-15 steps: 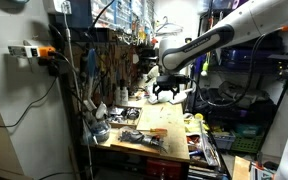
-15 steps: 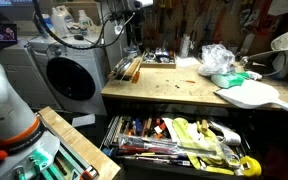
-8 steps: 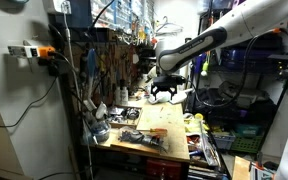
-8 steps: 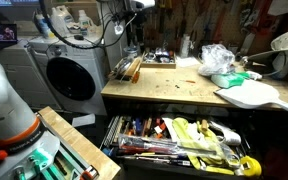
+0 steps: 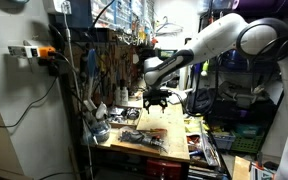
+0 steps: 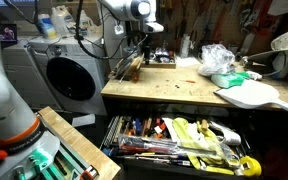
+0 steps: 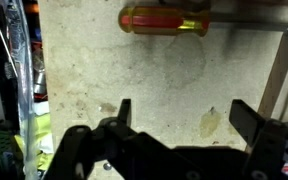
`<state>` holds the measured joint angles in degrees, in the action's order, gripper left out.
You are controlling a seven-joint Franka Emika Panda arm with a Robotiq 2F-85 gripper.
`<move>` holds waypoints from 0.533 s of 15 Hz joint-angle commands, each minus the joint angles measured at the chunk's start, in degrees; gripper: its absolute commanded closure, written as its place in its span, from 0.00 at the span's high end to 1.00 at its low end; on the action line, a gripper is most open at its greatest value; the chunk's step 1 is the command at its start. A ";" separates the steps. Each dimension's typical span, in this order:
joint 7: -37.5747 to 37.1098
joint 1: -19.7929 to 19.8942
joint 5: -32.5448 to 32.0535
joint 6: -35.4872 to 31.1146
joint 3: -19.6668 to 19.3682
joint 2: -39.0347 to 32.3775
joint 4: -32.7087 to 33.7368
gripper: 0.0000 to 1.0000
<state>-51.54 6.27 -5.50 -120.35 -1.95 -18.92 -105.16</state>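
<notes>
My gripper [image 7: 182,112] is open and empty, its two black fingers spread wide above a stained pale workbench top [image 7: 134,60]. A screwdriver with a red and yellow translucent handle [image 7: 164,20] lies on the bench ahead of the fingers, apart from them. In an exterior view the gripper [image 5: 156,98] hangs above the wooden bench [image 5: 169,122]. In an exterior view it [image 6: 144,42] hovers over the far left part of the bench, near a tray of tools [image 6: 159,59].
A pegboard wall of tools [image 5: 109,60] stands behind the bench. An open drawer [image 6: 174,140] full of hand tools juts out below. A white washer [image 6: 69,75], a crumpled plastic bag [image 6: 216,58] and a white dustpan are nearby.
The arm has swung down and toward the pegboard side, bringing the gripper lower over the bench. The gripper stays open and empty.
</notes>
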 commanded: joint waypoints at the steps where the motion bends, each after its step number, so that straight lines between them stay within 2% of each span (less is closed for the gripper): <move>1: 3.47 -1.06 4.96 0.68 -1.57 -6.83 6.35 1.00; 8: 4.73 -1.36 11.30 -2.86 -1.96 -14.47 13.70 1.00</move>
<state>-48.25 5.87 2.89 -121.83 -2.74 -29.87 -95.25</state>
